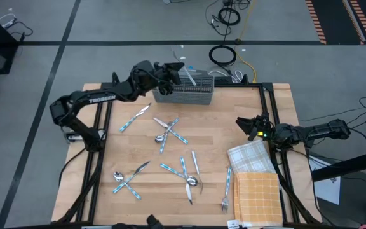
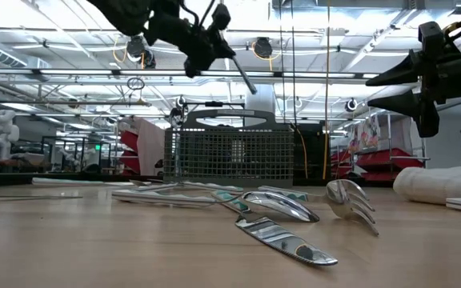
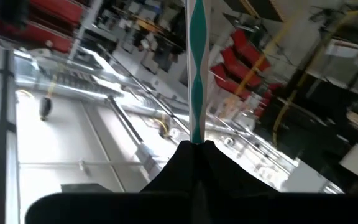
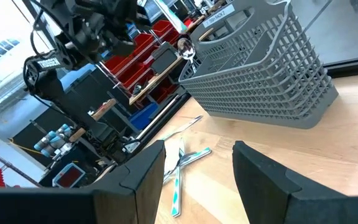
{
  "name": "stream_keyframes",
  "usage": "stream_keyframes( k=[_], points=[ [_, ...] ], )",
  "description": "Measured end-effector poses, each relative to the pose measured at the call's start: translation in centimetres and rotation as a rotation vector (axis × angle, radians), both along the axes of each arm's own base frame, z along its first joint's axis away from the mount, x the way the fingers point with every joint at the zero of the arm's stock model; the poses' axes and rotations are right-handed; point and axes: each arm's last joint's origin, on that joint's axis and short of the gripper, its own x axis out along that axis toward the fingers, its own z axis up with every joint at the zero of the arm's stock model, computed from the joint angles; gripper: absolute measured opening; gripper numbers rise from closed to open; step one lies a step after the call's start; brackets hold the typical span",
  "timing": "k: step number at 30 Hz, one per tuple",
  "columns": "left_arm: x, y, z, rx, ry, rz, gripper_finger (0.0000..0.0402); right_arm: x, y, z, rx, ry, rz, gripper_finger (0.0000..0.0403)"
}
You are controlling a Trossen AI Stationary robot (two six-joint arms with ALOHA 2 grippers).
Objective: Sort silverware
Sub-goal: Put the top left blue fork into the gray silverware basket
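Silverware with shiny heads and light blue patterned handles lies scattered across the table near the grey caddy. Above it, the left gripper is clamped on 1 piece, tilted down toward the caddy. Only the left wrist view shows its striped handle; the right gripper hovers partly open, holding nothing.

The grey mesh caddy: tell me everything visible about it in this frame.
The grey mesh caddy is a rectangular wire-grid basket with a carry handle, standing upright on the wooden table at its far edge. The left tool, shut on a utensil, hovers above it without touching. Loose silverware lies apart, nearer the front.
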Motion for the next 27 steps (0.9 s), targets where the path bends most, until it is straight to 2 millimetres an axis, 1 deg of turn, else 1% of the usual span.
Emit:
stream_keyframes(
  k=[5,8,10,17,22,27],
  points=[
    [0.8,0.5,-1.3,-0.014,0.024,-0.014,0.0010,0.0,0.0,0.0,-0.019,0.011,0.001,0.0178],
    [0.9,0.6,-1.7,-0.025,0.030,-0.048,0.0010,0.0,0.0,0.0,-0.035,0.020,0.001,0.0178],
    [0.8,0.8,-1.7,-0.028,0.032,-0.062,0.0010,0.0,0.0,0.0,-0.044,0.024,0.002,0.0178],
    [0.1,2.0,-1.8,-0.061,0.020,-0.027,0.0010,0.0,0.0,0.0,-0.046,0.025,0.002,0.0178],
    [-0.8,3.3,-2.7,-0.127,0.088,0.039,0.0010,0.0,0.0,0.0,-0.046,0.026,0.002,0.0178],
    [-0.8,4.4,-3.3,-0.116,0.078,0.077,0.0010,0.0,0.0,0.0,-0.048,0.026,-0.015,0.0178]
  ],
)
